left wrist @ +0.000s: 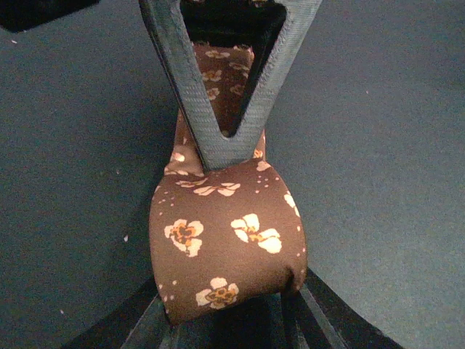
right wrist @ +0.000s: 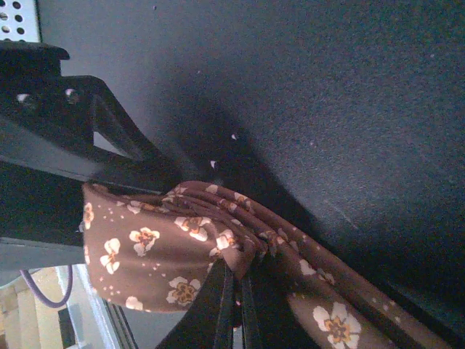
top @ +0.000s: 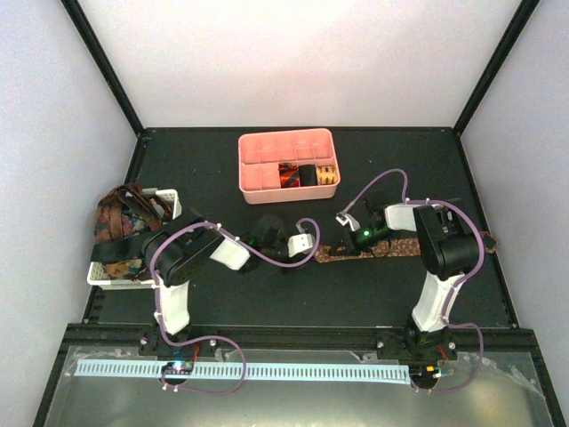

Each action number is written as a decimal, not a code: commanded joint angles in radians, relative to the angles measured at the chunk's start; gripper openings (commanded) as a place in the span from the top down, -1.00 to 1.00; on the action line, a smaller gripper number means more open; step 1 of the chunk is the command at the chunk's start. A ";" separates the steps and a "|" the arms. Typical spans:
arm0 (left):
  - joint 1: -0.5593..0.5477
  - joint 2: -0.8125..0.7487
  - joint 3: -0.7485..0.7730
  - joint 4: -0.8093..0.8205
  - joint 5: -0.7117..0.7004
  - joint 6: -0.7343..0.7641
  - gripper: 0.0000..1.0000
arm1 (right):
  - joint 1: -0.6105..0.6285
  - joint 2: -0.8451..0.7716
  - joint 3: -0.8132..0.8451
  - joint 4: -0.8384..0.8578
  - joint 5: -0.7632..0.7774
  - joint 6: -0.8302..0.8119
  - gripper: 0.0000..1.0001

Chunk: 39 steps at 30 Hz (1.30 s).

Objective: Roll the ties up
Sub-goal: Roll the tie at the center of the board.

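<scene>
Early going: brown tie [left wrist: 225,240] is lying mid-table, only partly rolled, right gripper [right wrist: 236,291] pinching its fold shut, left gripper [left wrist: 232,314] straddling the roll (squeeze unclear), few rolls [top: 307,175] sitting in pink tray [top: 258,147], more ties [top: 120,221] waiting in white basket [top: 169,194].

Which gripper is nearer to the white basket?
Left. The left gripper is right of the white basket, at the brown tie; the right gripper is farther right.
</scene>
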 commanded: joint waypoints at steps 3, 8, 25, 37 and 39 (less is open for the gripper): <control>-0.006 0.004 0.108 0.017 0.078 -0.022 0.31 | -0.003 0.039 -0.013 -0.002 0.096 -0.011 0.97; -0.030 0.045 0.179 -0.029 0.101 -0.020 0.27 | -0.003 0.041 -0.011 -0.001 0.084 -0.008 0.97; -0.031 0.139 0.237 -0.242 0.030 0.049 0.38 | -0.006 0.000 0.012 -0.050 0.087 -0.036 0.82; -0.019 0.152 0.303 -0.449 0.031 0.116 0.48 | -0.063 -0.030 0.065 -0.193 0.032 -0.102 0.56; -0.019 0.156 0.311 -0.465 0.030 0.129 0.48 | -0.075 -0.039 0.071 -0.219 0.023 -0.115 0.51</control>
